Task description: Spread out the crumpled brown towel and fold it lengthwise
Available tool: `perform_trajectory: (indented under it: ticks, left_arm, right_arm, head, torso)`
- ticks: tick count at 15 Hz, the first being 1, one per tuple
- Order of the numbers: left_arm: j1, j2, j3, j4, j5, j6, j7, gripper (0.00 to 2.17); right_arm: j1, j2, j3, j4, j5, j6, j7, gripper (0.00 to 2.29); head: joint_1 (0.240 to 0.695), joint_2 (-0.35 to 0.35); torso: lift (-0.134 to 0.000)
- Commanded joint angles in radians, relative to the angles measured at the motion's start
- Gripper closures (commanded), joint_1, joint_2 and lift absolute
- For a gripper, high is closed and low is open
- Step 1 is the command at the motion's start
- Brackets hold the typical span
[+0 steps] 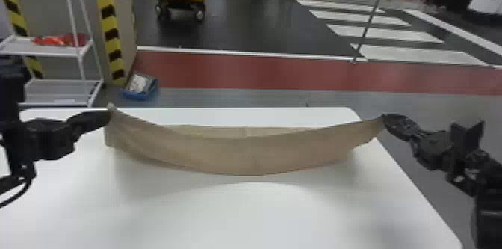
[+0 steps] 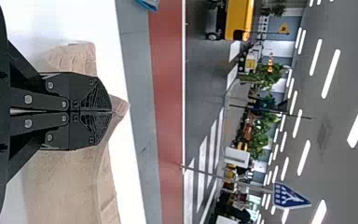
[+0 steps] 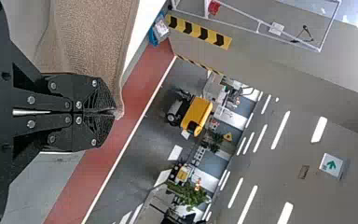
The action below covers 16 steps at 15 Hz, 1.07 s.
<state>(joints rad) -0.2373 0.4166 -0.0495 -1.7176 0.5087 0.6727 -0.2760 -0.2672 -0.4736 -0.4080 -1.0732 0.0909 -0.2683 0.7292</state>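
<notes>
"Hanging between the left gripper (image 1: 108, 115) and right gripper (image 1: 384, 117), the brown towel (image 1: 239, 154) runs its long axis side to side over the table (image 1: 261, 214) in the head view."

"Which gripper is nearer, then?"

"Neither; each has an end. In the left wrist view, fingers pinched together on towel."

"And the right wrist view?"

"Closed on a corner. A lengthwise crease probably needs both moving together."

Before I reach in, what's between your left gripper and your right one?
The brown towel, held at its ends by the left gripper and right gripper, sagging in the middle over the white table, as the head view shows.
</notes>
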Motion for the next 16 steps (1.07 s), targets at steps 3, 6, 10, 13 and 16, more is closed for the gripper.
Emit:
perform_trajectory:
  ticks: [3,6,10,13,16]
  left_arm:
    - [0.185,-0.001,0.082,-0.208,-0.024,0.158,0.04,1.44]
    - [0.245,0.001,0.134,-0.272,-0.032,0.222,0.054,1.44]
    - [0.349,0.01,0.252,-0.43,0.001,0.376,0.043,1.44]
    - [0.405,0.01,0.29,-0.519,0.022,0.465,0.038,1.44]
    - [0.412,0.008,0.286,-0.519,0.028,0.459,0.04,1.44]
  right_arm:
    - [0.166,-0.003,-0.107,-0.056,-0.074,-0.079,0.036,1.16]
    - [0.194,-0.003,-0.135,-0.056,-0.099,-0.107,0.044,1.16]
    - [0.197,-0.011,-0.163,-0.056,-0.106,-0.107,0.05,1.16]
    - [0.178,-0.011,-0.167,-0.056,-0.115,-0.094,0.05,1.16]
    - [0.186,-0.011,-0.163,-0.056,-0.119,-0.091,0.05,1.16]
  head:
    - [0.635,-0.261]
    - [0.688,-0.287]
    - [0.695,-0.289]
    - [0.695,-0.297]
    - [0.695,-0.308]
  torso:
    - [-0.12]
    - [-0.12]
    - [-0.12]
    - [-0.12]
    - [-0.12]
